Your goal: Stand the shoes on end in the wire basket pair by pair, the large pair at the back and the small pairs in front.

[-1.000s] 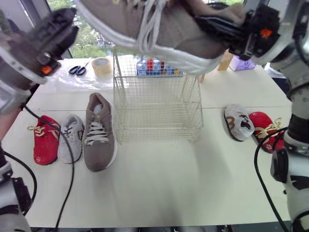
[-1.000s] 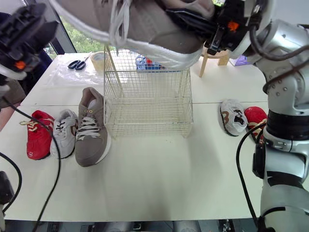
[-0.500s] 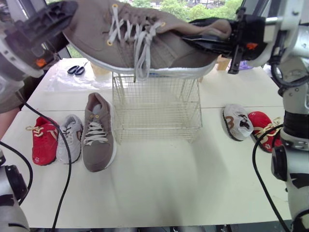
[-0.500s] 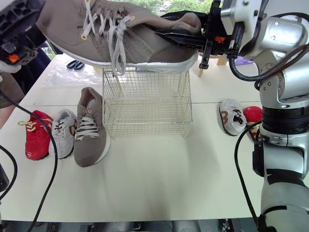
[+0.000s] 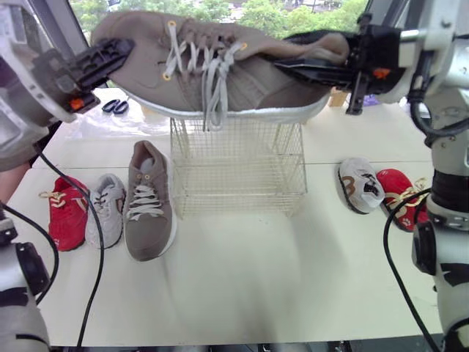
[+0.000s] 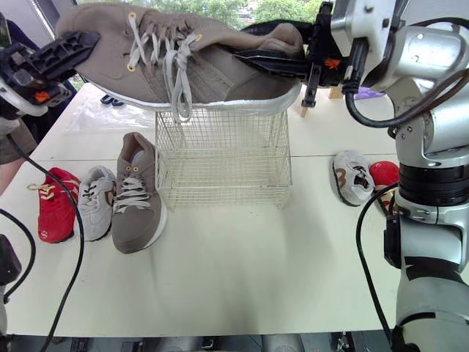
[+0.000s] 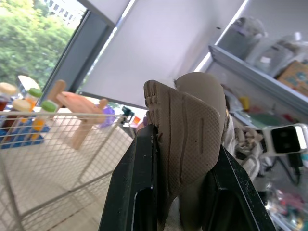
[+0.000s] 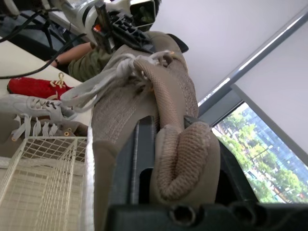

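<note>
Shoe: large taupe shoe (image 5: 220, 66) hangs level, just above wire basket (image 5: 238, 169).
Grip: left gripper (image 7: 183, 144) clamps the toe; right gripper (image 8: 175, 149) clamps the heel collar.
Advice: tip it on end, then lower it along the back.

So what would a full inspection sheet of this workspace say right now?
Surface: white table, carrying the basket and the loose shoes.
Job's things: wire basket upright, nothing seen inside; held taupe sneaker lying level above it; second taupe sneaker flat to the left of the basket, with a grey shoe and a red shoe; grey-and-white shoe and other red shoe to the right.
Clutter: scissors on a plastic sheet, far left.
Grippers: left end effector shut on the held sneaker's toe; right end effector shut on its heel collar.
Cables: black cables hang beside both arms.
Surroundings: window with trees; a person at the left.
</note>
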